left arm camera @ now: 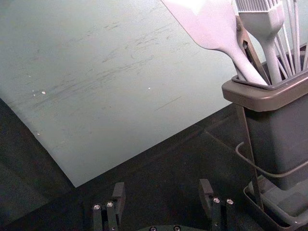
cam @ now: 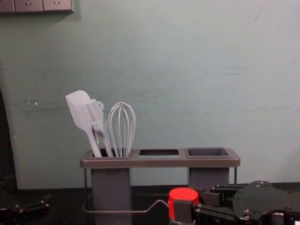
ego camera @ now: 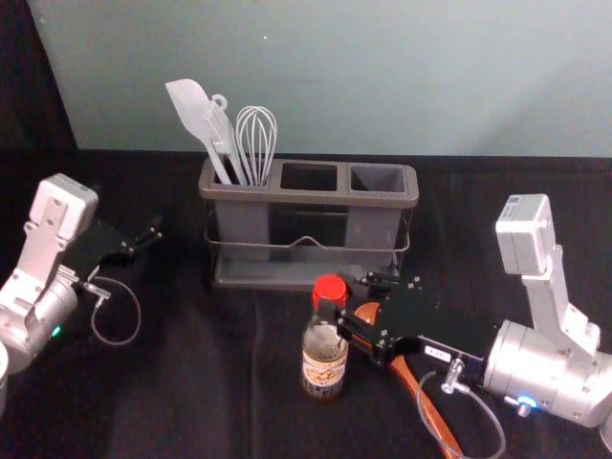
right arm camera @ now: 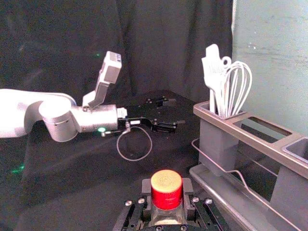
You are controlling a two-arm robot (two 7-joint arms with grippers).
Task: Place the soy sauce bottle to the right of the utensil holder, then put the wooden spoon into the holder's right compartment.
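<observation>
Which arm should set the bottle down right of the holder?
Right, I'd say: the right claw grips the bottle in front of the holder; the left claw is open and empty beyond the holder's left end.

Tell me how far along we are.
Nothing looks finished. The right claw grips the soy sauce bottle, in front of the utensil holder, not to its right. Remaining: place it there, then put the wooden spoon, lying on the table, into the empty right compartment. The left claw, farther left, is open.
</observation>
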